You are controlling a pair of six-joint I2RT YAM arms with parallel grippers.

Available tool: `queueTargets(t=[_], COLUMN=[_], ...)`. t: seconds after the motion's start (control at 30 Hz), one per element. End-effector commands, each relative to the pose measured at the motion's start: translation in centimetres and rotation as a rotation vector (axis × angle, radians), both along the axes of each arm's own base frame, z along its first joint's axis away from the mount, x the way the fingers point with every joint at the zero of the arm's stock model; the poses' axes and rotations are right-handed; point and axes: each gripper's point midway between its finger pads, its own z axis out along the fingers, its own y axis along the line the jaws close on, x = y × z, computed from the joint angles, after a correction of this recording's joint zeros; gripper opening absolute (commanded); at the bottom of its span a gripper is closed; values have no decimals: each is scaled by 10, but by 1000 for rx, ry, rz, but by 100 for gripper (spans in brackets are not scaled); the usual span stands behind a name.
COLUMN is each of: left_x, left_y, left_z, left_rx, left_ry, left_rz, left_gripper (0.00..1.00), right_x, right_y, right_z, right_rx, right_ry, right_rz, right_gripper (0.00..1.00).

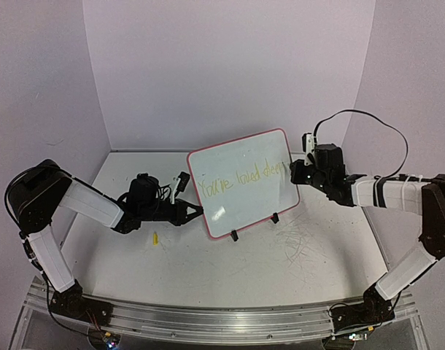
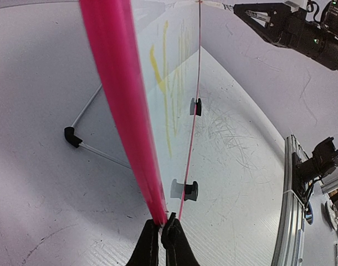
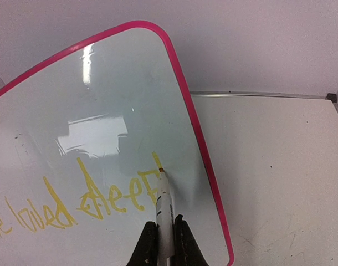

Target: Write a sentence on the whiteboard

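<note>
Between the narrow-set fingers of the right end effector [image 3: 164, 237] sits a white marker [image 3: 164, 202], clamped around its barrel. Its yellow tip touches the whiteboard [image 3: 102, 94] at the last stroke of the line. The sentence [image 3: 100, 204] is written in thin pale-yellow letters. From the right wrist "loved" and "deep" can be read, with the final letter partly hidden under the marker tip. From above, the line reads "You're loved deep" and runs slightly uphill toward the board's right edge.

At the board's lower left edge, the left end effector [image 2: 160, 239] is pinched shut on the pink-red rim, which runs up and away from its fingertips in the wrist view.

The whiteboard stands tilted back near the middle of the table [image 1: 208, 273], between the two arms, and is propped on a grey wire stand [image 2: 75, 137]. Two black feet of the stand show under its bottom edge.

Grey scratch marks [image 1: 299, 244] cover the table in front of the board's right end. A small yellow piece [image 1: 155, 238] lies on the table near the left arm's wrist.
</note>
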Motion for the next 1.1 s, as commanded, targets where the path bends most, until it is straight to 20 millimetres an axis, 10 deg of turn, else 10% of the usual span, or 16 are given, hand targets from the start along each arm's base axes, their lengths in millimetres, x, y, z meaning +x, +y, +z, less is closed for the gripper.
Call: queueTargets(t=[0.0, 1.07], left_x=[-4, -3], left_y=[12, 11], left_z=[-23, -20], left_rx=[90, 87], left_ry=[51, 49], left_rz=[23, 20], left_gripper=[0, 0], right_x=[-8, 5], right_y=[-3, 0], right_z=[-4, 33], right_rx=[7, 27], right_ry=[14, -75], right_rz=[0, -11], right_gripper=[0, 0])
